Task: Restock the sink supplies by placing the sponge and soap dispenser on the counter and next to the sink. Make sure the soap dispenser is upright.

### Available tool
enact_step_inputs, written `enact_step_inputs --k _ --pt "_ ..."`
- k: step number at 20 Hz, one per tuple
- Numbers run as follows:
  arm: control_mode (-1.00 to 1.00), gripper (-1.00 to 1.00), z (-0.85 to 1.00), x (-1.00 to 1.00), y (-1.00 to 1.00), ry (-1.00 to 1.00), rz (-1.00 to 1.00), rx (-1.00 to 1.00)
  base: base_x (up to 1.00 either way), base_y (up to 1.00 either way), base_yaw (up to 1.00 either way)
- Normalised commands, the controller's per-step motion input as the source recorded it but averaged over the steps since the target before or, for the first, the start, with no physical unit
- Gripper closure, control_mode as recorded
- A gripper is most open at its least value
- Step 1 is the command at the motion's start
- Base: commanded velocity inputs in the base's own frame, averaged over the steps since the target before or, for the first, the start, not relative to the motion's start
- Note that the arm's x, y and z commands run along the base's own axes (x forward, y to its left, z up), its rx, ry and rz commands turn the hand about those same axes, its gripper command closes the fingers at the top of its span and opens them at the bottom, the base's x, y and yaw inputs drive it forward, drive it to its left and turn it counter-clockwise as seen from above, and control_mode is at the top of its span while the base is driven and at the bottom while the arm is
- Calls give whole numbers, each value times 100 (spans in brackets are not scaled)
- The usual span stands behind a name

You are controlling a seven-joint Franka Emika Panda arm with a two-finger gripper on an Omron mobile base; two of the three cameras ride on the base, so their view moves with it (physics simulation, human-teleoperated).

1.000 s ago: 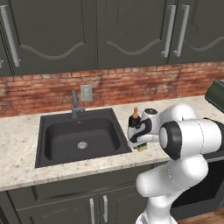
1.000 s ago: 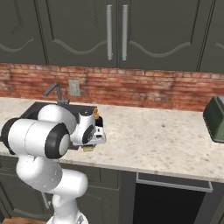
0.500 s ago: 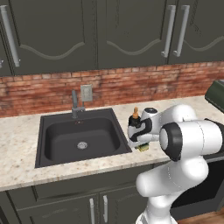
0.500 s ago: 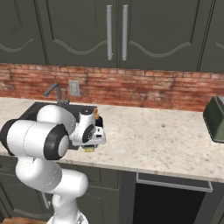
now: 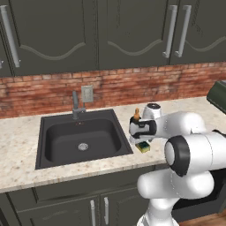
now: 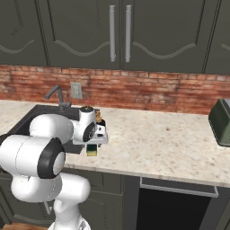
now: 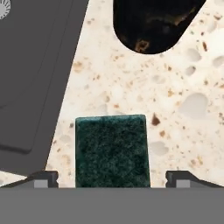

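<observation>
A: Jaws? 
B: Spread apart, fingertips (image 7: pixel 43 178) seen either side of the sponge (image 7: pixel 112 151), nothing clamped.

A: Sponge placed? 
B: Flat on the counter (image 7: pixel 175 109); sink (image 7: pixel 35 65) at 9 o'clock, soap bottle (image 7: pixel 153 24) at 12.

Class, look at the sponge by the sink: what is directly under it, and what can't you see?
The sponge lies green side up on the counter, beside the sink. The counter directly beneath it is covered.

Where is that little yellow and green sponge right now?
The sponge lies flat on the counter, just right of the sink and in front of the soap dispenser, directly under the open claw.
</observation>
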Motion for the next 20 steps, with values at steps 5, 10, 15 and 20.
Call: enact_step_inputs --k 5,10,15,20 --pt "-100 -100 100 -18 -6 -2 -8 1 0 0 0" --pt "-100 -100 100 -59 -25 -1 -8 7 0 0 0" --pt "-100 -100 98 -67 -16 0 -7 9 0 0 0" --pt "-100 -100 35 -51 1 0 -7 5 0 0 0"
